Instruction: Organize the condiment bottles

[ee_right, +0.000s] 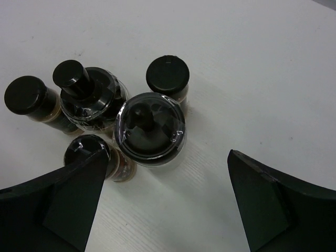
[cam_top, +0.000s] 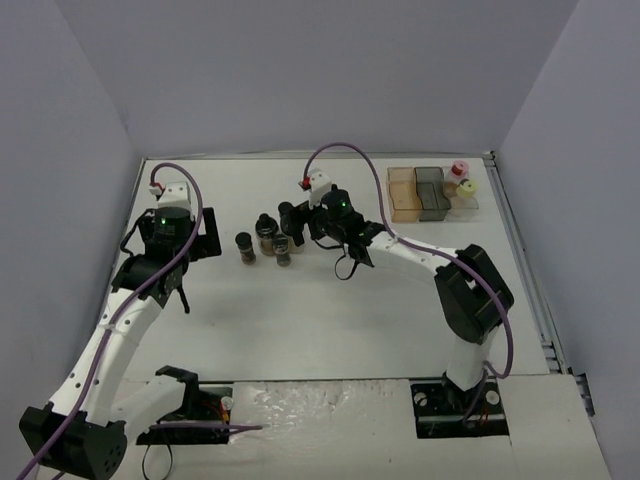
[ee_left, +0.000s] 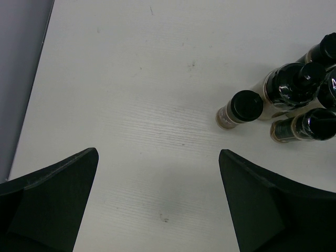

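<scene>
Bottles (cam_top: pixel 270 238) are standing in a tight cluster on the white table (cam_top: pixel 330 320), left of its middle. The right wrist view is showing five of them, all black-capped. Two are stouter, with knobbed tops: a wide bottle (ee_right: pixel 149 130) in front and a knobbed bottle (ee_right: pixel 86 97) behind it to the left. Three slimmer ones are sitting around them.

The right gripper (ee_right: pixel 168 152) is hanging right over this cluster with its jaws spread wide and gripping nothing. The wide bottle is standing just ahead of the gap between the fingers. One slim bottle (ee_right: pixel 84 149) is showing partly behind the left finger (ee_right: pixel 63 199); whether the finger is touching it I cannot tell. The other finger (ee_right: pixel 278 205) is hanging over bare table.

The left gripper (ee_left: pixel 157 152) is hovering to the left of the cluster, jaws spread just as wide, with only bare table between its fingers (ee_left: pixel 52 205). In its view the nearest bottle (ee_left: pixel 242 108) is standing ahead and to the right, apart from both fingers.

A pink-capped bottle (cam_top: pixel 460 170) and a yellow-capped bottle (cam_top: pixel 467 186) are standing at the right end of the tray (cam_top: pixel 403 193), which is sitting at the far right of the table, well apart from the cluster.
</scene>
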Robot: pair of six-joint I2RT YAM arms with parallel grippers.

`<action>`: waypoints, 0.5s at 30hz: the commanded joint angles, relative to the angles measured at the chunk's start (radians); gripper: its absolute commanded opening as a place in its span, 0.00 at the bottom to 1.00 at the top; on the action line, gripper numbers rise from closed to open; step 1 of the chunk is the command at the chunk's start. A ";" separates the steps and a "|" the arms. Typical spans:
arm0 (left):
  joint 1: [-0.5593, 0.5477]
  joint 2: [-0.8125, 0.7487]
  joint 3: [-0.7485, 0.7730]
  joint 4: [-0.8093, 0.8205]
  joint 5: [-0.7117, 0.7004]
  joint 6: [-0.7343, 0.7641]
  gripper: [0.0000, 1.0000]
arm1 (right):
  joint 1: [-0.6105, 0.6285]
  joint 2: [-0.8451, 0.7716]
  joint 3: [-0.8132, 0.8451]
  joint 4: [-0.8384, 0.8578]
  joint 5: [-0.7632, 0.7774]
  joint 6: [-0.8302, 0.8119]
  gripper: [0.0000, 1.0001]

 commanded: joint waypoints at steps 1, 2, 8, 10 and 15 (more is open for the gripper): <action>0.007 -0.018 0.020 0.056 0.012 -0.018 0.97 | 0.019 0.036 0.100 0.107 0.027 -0.014 0.94; 0.007 -0.017 0.020 0.056 0.015 -0.017 0.97 | 0.021 0.050 0.113 0.107 0.034 -0.015 0.94; 0.007 -0.016 0.021 0.055 0.015 -0.017 0.97 | 0.025 0.118 0.155 0.119 0.061 -0.021 0.89; 0.007 -0.015 0.020 0.055 0.018 -0.016 0.97 | 0.027 0.135 0.169 0.110 0.071 -0.025 0.85; 0.007 -0.015 0.021 0.055 0.021 -0.016 0.97 | 0.026 0.147 0.165 0.103 0.071 -0.025 0.80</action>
